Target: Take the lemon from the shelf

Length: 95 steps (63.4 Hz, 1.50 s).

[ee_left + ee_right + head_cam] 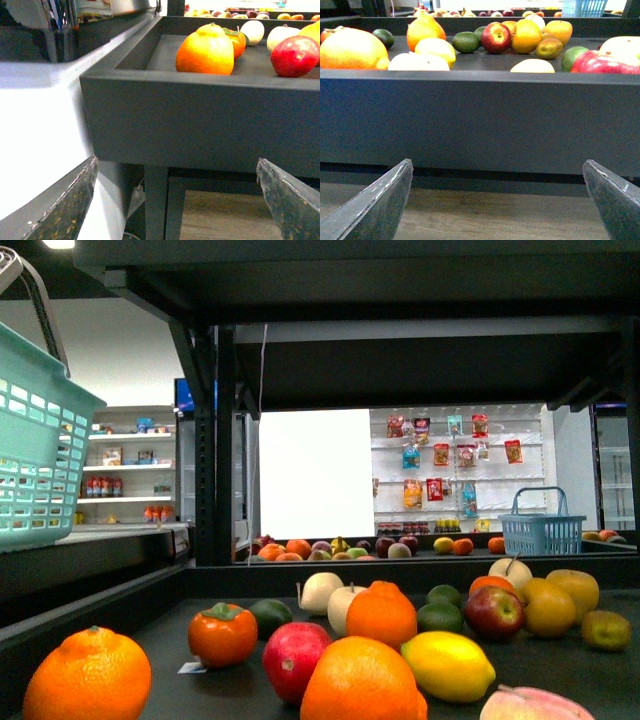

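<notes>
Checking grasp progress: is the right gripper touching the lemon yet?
Apart. The right wrist view shows the open right gripper low outside the shelf wall, with the lemon on the deck beyond it.

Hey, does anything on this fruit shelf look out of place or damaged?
Nothing damaged or spilled. Only a small white tag lies on the shelf deck, beside the stemmed orange fruit. The lemon sits whole among the other fruit.

Lemon (447, 665) bright yellow; shelf (205, 460) black; basket (40, 450) teal; apple (494, 612) red.
</notes>
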Each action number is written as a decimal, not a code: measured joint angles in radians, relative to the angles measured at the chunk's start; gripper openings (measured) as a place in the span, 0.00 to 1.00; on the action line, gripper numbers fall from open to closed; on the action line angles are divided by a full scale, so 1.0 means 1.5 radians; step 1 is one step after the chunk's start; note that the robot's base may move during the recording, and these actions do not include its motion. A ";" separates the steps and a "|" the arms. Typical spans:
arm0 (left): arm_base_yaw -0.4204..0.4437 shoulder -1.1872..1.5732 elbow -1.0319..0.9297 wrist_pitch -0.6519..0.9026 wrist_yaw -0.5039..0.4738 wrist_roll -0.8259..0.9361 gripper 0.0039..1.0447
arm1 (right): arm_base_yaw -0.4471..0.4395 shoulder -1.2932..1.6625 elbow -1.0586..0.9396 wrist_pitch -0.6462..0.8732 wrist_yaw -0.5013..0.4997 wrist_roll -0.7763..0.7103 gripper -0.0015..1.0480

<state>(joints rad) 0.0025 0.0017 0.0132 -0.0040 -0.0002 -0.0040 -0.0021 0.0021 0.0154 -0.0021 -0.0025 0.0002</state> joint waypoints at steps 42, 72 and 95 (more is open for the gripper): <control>0.000 0.000 0.000 0.000 0.000 0.000 0.93 | 0.000 0.000 0.000 0.000 0.000 0.000 0.98; 0.000 0.000 0.000 0.000 0.000 0.000 0.93 | 0.000 0.000 0.000 0.000 0.000 0.000 0.98; -0.009 0.004 0.002 -0.008 -0.033 -0.022 0.93 | 0.000 0.000 0.000 0.000 -0.001 0.000 0.98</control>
<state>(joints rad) -0.0116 0.0078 0.0154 -0.0154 -0.0490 -0.0376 -0.0021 0.0021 0.0151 -0.0017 -0.0032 0.0002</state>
